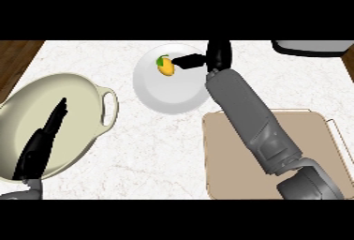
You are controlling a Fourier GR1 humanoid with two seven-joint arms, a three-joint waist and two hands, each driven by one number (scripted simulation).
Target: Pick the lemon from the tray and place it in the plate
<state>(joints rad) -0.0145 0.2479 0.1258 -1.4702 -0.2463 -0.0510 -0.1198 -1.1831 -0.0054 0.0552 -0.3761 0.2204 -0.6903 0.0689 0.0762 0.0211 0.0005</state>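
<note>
Now lemon (165, 66) lies near plate (166, 101) upper-left rim, right hand (218, 51) touching it; whether clasped, cannot tell. Probably light, firm, waxy, rolls; pinch across middle.

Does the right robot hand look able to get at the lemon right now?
Likely yes: the right robot hand sits beside the lemon on the plate, its straight fingers pointing at it, nothing between them.

Bright, even light falls across the pale counter (159, 150), seemingly from overhead. The white plate (173, 101) shades softly to grey toward its near rim (the far side is brightest). The cream dish (79, 93) is dimmer along its inner wall. The tan tray (228, 178) looks flatly and evenly lit.
</note>
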